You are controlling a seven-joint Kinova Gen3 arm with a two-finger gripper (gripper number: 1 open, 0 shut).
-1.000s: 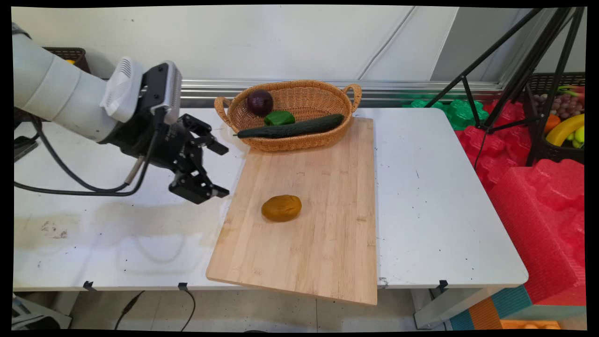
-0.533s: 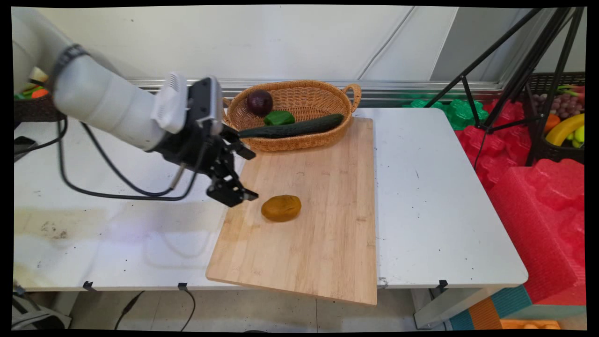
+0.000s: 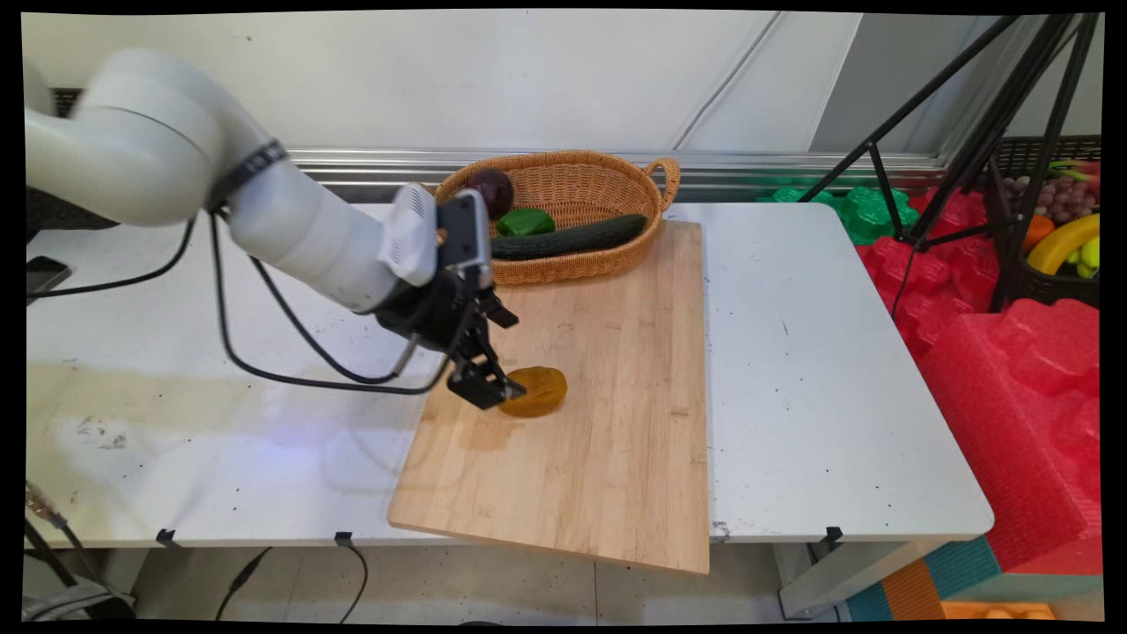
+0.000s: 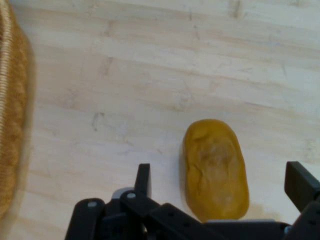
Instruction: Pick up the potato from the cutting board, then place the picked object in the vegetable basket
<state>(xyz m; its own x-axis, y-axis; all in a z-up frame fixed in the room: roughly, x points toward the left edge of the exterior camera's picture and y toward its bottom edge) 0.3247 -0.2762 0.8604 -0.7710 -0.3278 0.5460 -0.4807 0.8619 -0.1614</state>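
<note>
Hand view shows the end effector (image 4: pixel 220 185) spread wide, one finger (image 4: pixel 143 179) to the left of the potato (image 4: pixel 215 170) and the other finger (image 4: pixel 300 184) to its right. Neither finger touches the potato; bare board shows on both sides of it. The potato lies lengthwise between the fingers, flat on the board (image 4: pixel 150 75). Wicker of the basket (image 4: pixel 11 115) runs down the left edge of this view, well apart from the potato.

Main view, near to far: the board's (image 3: pixel 607 423) near edge overhangs the near edge of the tabletop (image 3: pixel 819 379). Much of the board's near half is bare wood. The potato (image 3: pixel 539 390) sits left of the board's centre, with the end effector (image 3: pixel 493 387) low at its left side, reaching in from the board's left edge. Black cables (image 3: pixel 290 352) hang from the arm over the tabletop's left part. Right of the board the tabletop is open up to its right edge. At the far end, the basket (image 3: pixel 572 180) rests on the board's far edge and holds a cucumber (image 3: pixel 568 238), a green pepper (image 3: pixel 526 221) and a dark purple onion (image 3: pixel 493 189) partly hidden by the arm. Beyond the tabletop's right edge stand tripod legs (image 3: pixel 968 150) and red foam (image 3: pixel 1012 370).
</note>
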